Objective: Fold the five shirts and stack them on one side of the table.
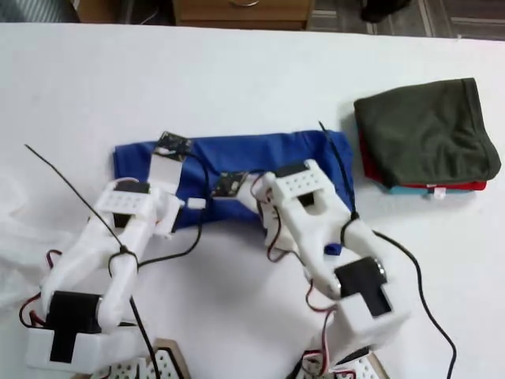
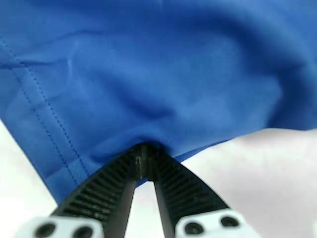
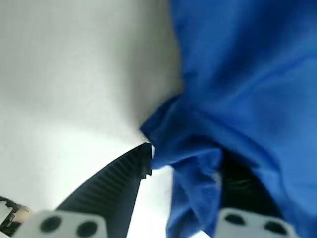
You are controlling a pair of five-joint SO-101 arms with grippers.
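A blue shirt (image 1: 260,158) lies across the middle of the table as a long folded strip. My left gripper (image 2: 143,161) is shut on its hem, the black fingertips meeting on a pinch of blue cloth (image 2: 163,89). My right gripper (image 3: 190,166) is open around a bunched edge of the same shirt (image 3: 237,84); one finger (image 3: 129,173) shows and cloth covers the other. Seen from above, the left arm (image 1: 126,205) is over the strip's left end and the right arm (image 1: 304,189) over its right part. Folded shirts are stacked at the right, dark green (image 1: 426,130) on top of red (image 1: 458,186) and teal (image 1: 402,189).
The white table (image 1: 158,79) has free room along the far side and at the near right. A wooden cabinet (image 1: 241,12) stands beyond the far edge. Pale crumpled material (image 1: 16,229) lies at the left edge. Black cables (image 1: 418,276) trail from both arms.
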